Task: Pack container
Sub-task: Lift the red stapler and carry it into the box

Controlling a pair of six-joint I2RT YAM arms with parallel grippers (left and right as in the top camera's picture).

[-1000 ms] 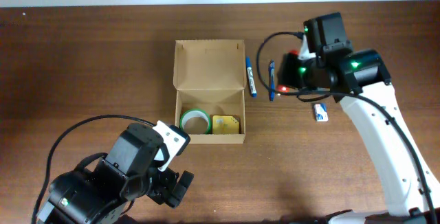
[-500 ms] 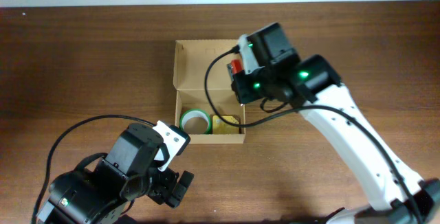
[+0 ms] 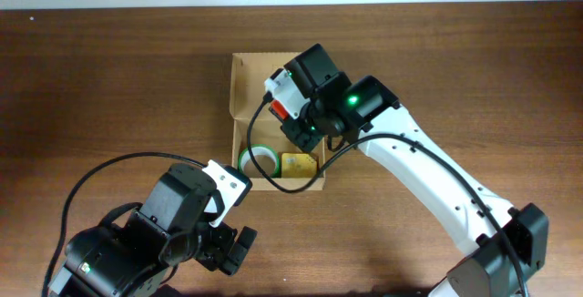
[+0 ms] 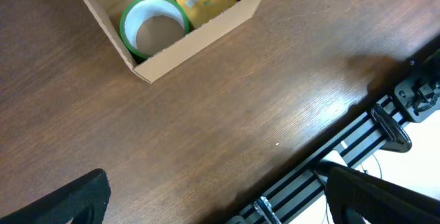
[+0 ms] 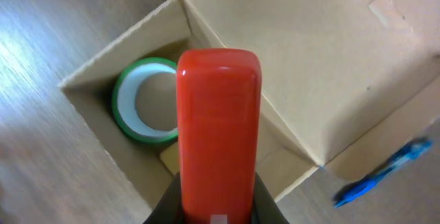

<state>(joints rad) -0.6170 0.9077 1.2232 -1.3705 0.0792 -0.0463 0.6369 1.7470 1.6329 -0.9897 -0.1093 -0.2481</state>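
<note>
Right gripper (image 5: 216, 207), clamping a red block (image 5: 218, 114), has swung left above the container (image 5: 309, 59).

The container (image 3: 284, 184) sits on the table (image 3: 109, 78) a little left of centre, with its flap lid (image 3: 260, 83) laid open on the far side. Inside, the tape roll (image 3: 259, 161) lies flat in the near-left corner, against the near wall. A flat packet (image 3: 299, 164) lies just to its right, also by the near wall. The right gripper (image 5: 218, 207) hangs above the container's far half, close to the hinge line. It has a block (image 5: 218, 135) clamped between its fingers, above and apart from the tape roll. A pen (image 5: 385, 172) lies on the table just right of the flap lid, outside the container. The left gripper (image 4: 220, 203) is over bare table, nearer than the container and slightly left of it, not touching it.
</note>
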